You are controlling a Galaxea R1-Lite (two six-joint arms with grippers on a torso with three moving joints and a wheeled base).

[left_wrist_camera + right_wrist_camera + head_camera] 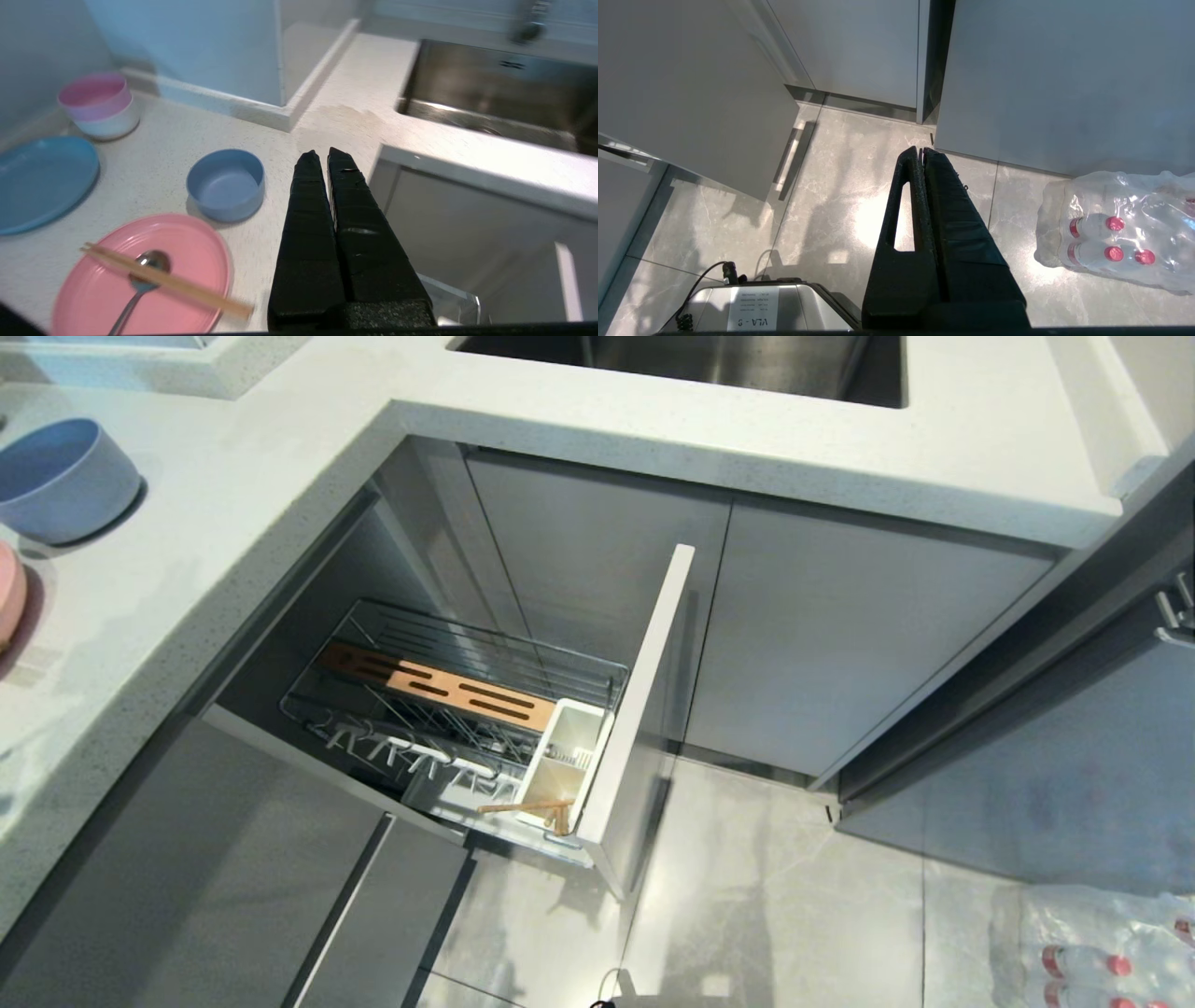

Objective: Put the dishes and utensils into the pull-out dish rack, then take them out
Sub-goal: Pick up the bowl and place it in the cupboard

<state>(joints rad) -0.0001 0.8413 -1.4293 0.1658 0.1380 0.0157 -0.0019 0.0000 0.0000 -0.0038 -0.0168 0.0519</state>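
Hovering closed, empty: left pincer (pixel 322 156).

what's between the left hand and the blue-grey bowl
Nothing: in the left wrist view only bare counter separates the shut left hand from the bowl.

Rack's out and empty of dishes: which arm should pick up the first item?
Left, probably. The left gripper hangs over the counter beside the pink plate; the right gripper points at bare floor.
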